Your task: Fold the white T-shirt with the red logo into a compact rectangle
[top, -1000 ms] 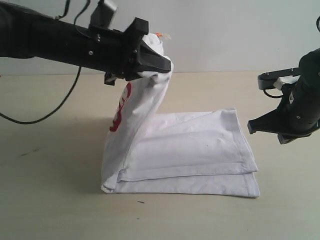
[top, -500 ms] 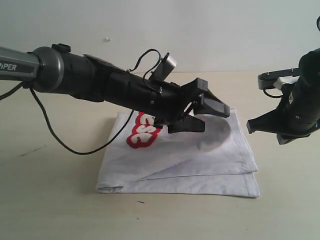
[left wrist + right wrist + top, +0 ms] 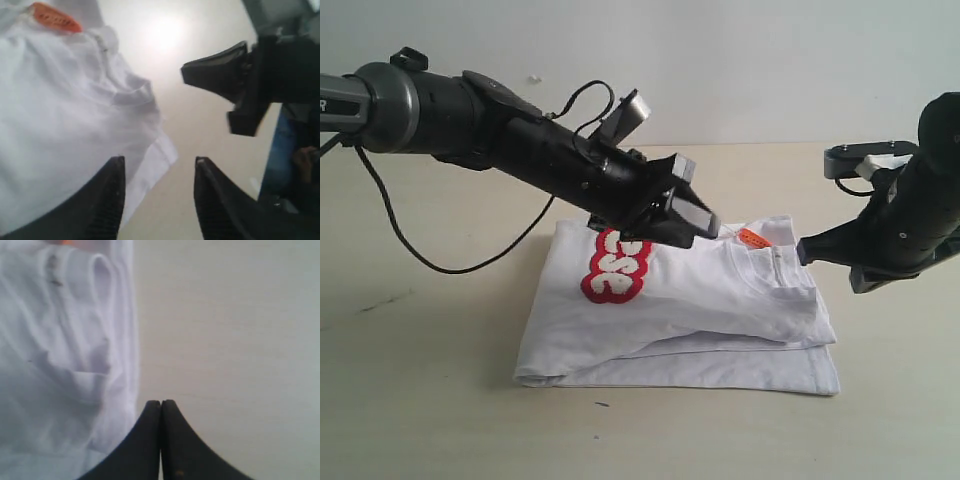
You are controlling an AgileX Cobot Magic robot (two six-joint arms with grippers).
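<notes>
T-shirt (image 3: 720, 300) lies mid-frame, folded flat on the table (image 3: 420, 400), red logo (image 3: 615, 268) up. Left gripper (image 3: 700, 222) hovers over it, jaws apart and empty. Right gripper (image 3: 807, 250) is pinched together at the shirt's right edge (idle, I'd say). This fold looks laid; next, probably smoothing or halving again.

A pale beige table (image 3: 420, 420) bears the folded white T-shirt (image 3: 700, 305).

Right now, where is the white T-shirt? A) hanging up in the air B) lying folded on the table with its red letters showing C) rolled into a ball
B: the white T-shirt lies flat in folded layers on the table, with the red logo facing up.
</notes>
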